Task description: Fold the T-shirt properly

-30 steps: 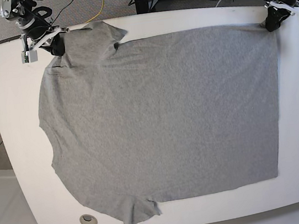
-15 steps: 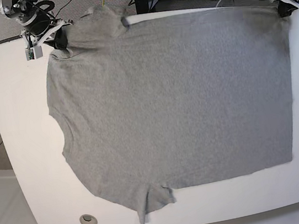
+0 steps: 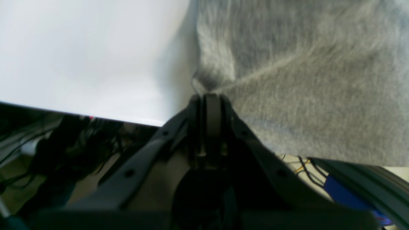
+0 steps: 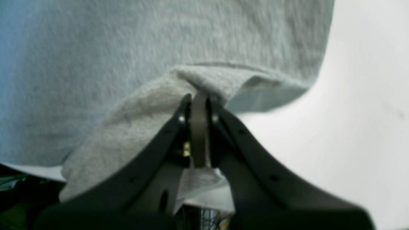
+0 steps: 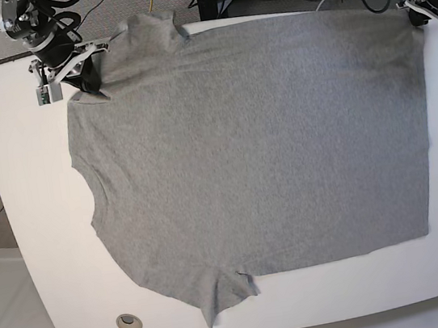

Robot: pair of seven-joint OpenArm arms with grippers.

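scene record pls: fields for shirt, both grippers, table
shirt: grey T-shirt spread flat, sleeves toward the base view's left, hem to its right
left gripper: shut on the T-shirt's far hem corner
right gripper: shut on the T-shirt near the far sleeve
table: white, mostly covered by the T-shirt
fold: not yet started

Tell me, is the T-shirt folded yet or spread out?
Spread out: the T-shirt lies as one flat sheet across the white table, no fold over its body.
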